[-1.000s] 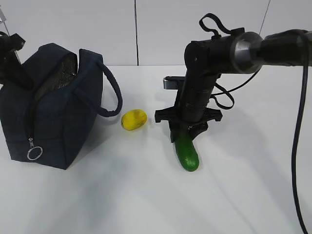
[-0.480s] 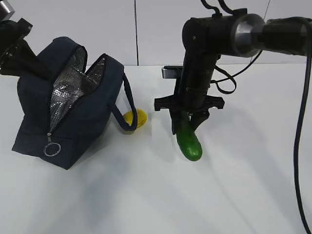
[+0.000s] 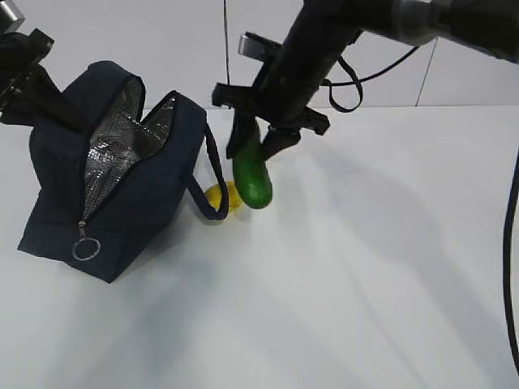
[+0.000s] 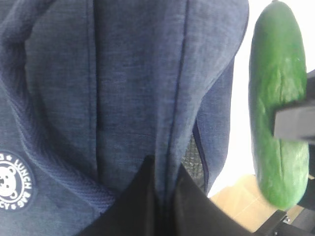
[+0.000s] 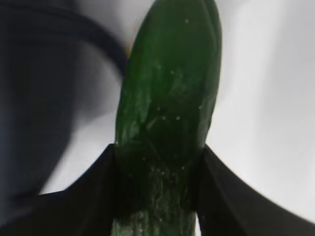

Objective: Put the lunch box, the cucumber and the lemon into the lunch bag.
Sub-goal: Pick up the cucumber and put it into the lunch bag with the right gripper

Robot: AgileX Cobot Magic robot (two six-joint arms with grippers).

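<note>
One lunch bag [image 3: 122, 178], one cucumber [image 3: 251, 180] and one lemon [image 3: 220, 196]

Bright, soft shadows; wrist views seemingly blurred

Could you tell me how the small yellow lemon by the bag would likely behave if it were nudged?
The small yellow lemon looks rounded, so it would probably roll. Lying against the navy fabric lunch bag, it may be stopped that way.

Matt navy cloth lunch bag [image 3: 122, 203], crinkled silver foil lining [image 3: 117, 142]; glossy smooth cucumber [image 3: 251, 174].
</note>
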